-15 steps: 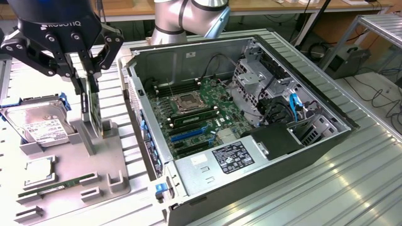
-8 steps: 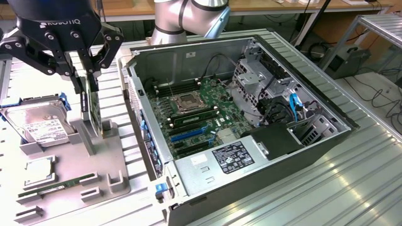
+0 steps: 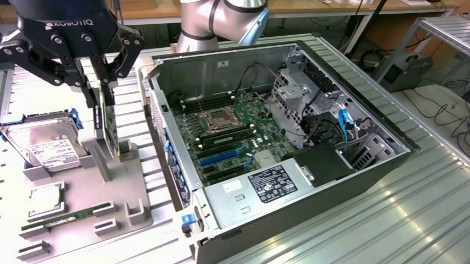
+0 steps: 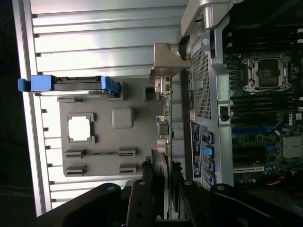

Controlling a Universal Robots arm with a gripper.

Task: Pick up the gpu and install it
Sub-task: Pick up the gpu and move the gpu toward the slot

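As the pincer (image 3: pixel 104 102) clasps it, the gpu (image 3: pixel 109 140) stands edge-on.

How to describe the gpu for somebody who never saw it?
Find the grey tray on the exterior view's left of the open computer case. The gpu stands on edge, gripped by the claw: a thin dark card, unlike the labelled hard drive.

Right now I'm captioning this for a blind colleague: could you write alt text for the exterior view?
The gripper clamps its fingers on the top edge of the gpu, which stands upright in a grey parts tray beside an open computer case. A hard drive and RAM stick sit on the tray.
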